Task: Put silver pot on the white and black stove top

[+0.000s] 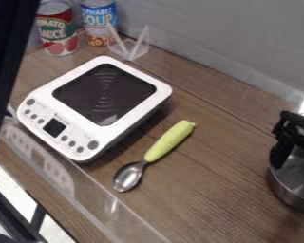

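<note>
Spanning the frame: brown wood-grain worktop (231,123) against a pale wall, two cans (75,24) upper left. White and black stove top (95,102) left of centre; spoon (155,155) beside it. Silver pot (294,180) at right edge, tool (294,140) over it, jaws apart.

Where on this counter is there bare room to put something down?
The black glass of the stove top is bare. Bare wood runs between the spoon and the silver pot. The back left corner, by the cans, is crowded.
</note>
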